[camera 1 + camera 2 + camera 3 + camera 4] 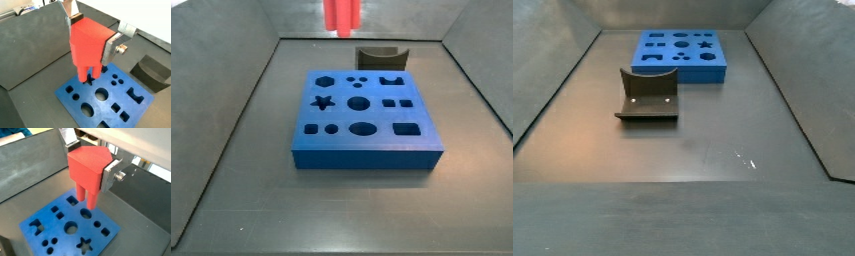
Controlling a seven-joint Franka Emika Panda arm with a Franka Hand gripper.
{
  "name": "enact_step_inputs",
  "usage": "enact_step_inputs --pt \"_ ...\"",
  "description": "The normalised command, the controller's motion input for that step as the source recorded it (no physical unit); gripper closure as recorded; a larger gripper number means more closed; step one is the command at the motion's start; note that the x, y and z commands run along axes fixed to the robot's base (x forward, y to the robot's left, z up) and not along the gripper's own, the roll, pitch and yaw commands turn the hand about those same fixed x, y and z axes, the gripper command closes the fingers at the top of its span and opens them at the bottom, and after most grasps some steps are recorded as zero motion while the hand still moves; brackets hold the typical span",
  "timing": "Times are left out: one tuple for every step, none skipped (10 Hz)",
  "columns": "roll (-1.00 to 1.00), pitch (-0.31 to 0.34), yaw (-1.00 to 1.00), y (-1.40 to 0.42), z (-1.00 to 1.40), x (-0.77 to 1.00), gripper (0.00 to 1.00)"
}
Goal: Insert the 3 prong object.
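Currently, in both wrist views the gripper point(93, 39) is clamped on the 3 prong object point(89, 47), a salmon-red piece with a blocky body and prongs pointing down. One silver finger point(112, 46) presses its side; the opposite finger point(72, 17) shows at its upper edge. The prongs hang above the blue board point(107, 97), their tips over the board's edge region near small holes; contact with the board cannot be judged. A dark grey curved block point(152, 72) sits on the floor beside the board.

Same grip in the companion wrist view: gripper point(89, 162), object point(88, 173), board point(70, 225) beneath.

Side view: only the object's prongs point(342, 14) show at the upper frame edge, above and behind the board point(362, 115); grey block point(378, 54) just behind the board.

Side view from the opposite end: block point(648, 95) near the board point(683, 52); gripper out of frame.
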Motion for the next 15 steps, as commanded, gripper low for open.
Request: enact_step_inputs --pt "0.00 0.027 -0.05 0.75 -1.00 0.46 1.00" --pt "0.02 0.000 -0.05 0.78 -1.00 0.28 1.00" --pt "0.01 0.000 -0.07 0.79 -1.00 0.20 1.00" --pt "0.01 0.000 -0.08 0.79 -1.00 0.11 1.00" --pt "0.05 -0.034 -0.02 0.61 -1.00 0.00 1.00" --pt "0.12 -0.041 -0.07 0.39 -1.00 0.00 1.00" --pt "0.14 -0.040 -0.15 0.26 -0.97 0.03 1.00" --pt "0.18 0.010 -0.09 0.09 -0.55 0.09 1.00" --pt "0.19 0.059 -0.06 0.08 -0.27 0.03 1.00" --pt "0.15 0.000 -0.16 0.00 -0.37 0.17 1.00" --pt "0.00 -0.039 -0.17 0.14 -0.34 0.21 1.00" --pt "-0.08 -0.093 -0.16 0.16 -0.26 0.17 1.00" --pt "-0.15 -0.107 -0.13 0.22 -0.24 0.17 1.00" --pt "-0.07 -0.037 -0.04 0.21 -0.24 0.09 1.00" --pt "-0.04 -0.003 0.00 0.19 -0.22 0.02 1.00"
